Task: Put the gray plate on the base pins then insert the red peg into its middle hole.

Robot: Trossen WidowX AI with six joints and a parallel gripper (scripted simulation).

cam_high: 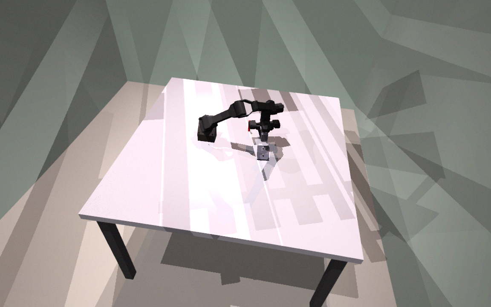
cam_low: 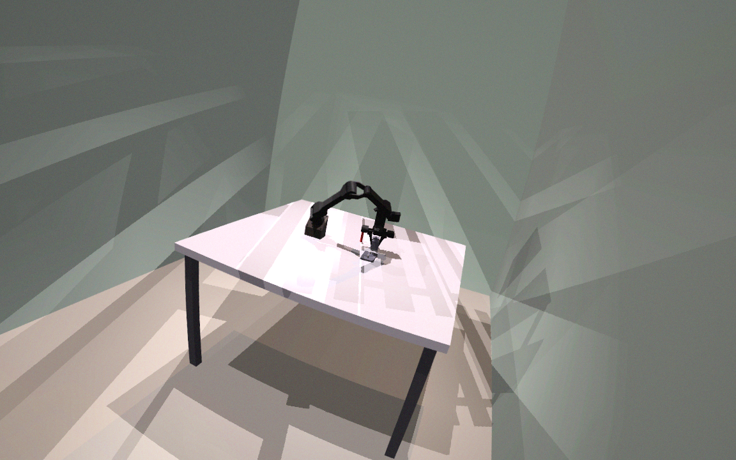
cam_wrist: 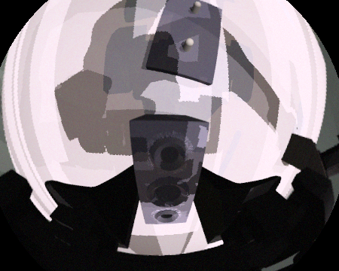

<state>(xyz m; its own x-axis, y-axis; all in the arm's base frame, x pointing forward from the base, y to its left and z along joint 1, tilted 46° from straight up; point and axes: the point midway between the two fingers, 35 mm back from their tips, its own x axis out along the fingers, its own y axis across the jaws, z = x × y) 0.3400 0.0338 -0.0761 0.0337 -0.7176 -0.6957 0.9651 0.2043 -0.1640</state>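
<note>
My gripper points down and is shut on the gray plate. In the wrist view the plate is between the fingers, its face with three round holes toward the camera. Whether its lower end touches anything I cannot tell. The dark gray base lies flat beyond the plate, turned a little, with two bare pale pins standing up. The red peg stands upright just beside the gripper, toward the robot's mount; it is hidden in the wrist view.
The robot's dark mount stands on the white table, on the peg's side of the plate. Hard shadows and bright light patches cross the table top and partly blur outlines around the base.
</note>
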